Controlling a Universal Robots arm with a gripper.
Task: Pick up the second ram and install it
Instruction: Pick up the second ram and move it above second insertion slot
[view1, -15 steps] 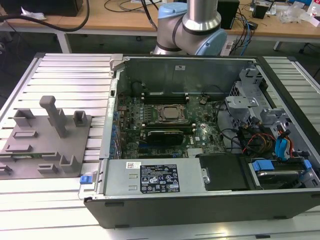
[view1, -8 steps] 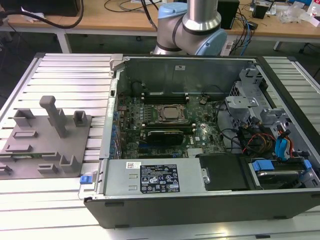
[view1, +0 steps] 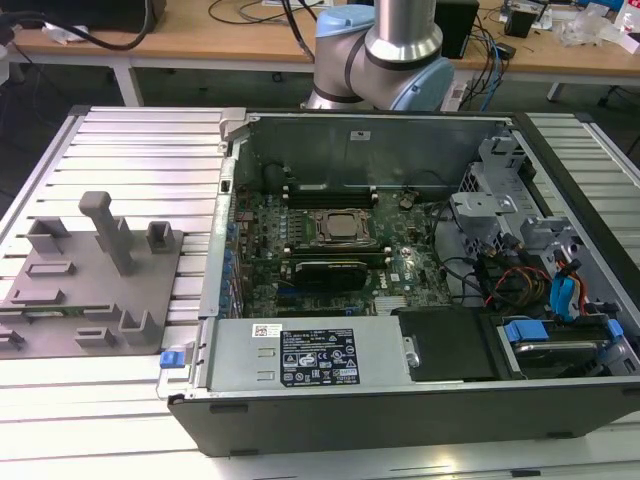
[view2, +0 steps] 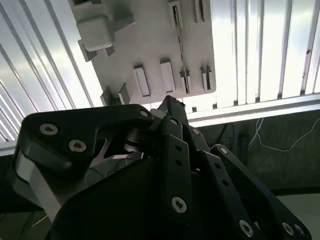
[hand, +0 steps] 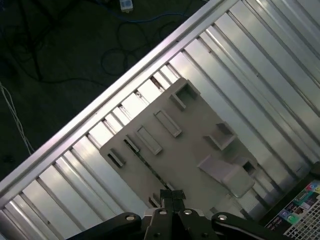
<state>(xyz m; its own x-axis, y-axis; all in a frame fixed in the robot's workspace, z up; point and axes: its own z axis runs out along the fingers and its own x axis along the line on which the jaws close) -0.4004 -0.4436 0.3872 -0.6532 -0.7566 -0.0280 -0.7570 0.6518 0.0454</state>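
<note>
Even overhead light filled the exterior view. The desk (view1: 130, 140) slats shone pale there, while the inside of the case (view1: 350, 420) lay in soft shadow. In the second wrist view the slats blew out to white glare, and the gripper (view2: 167, 102) stood nearly black against them. In the first wrist view the slats gleamed in streaks, with the floor (hand: 55, 60) dim beyond.

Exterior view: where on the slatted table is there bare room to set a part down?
Bare slats run between the grey fixture plate and the edge nearest the arm's base, and in a strip below the plate in the picture. Inside the computer case, motherboard and cables crowd it.
</note>
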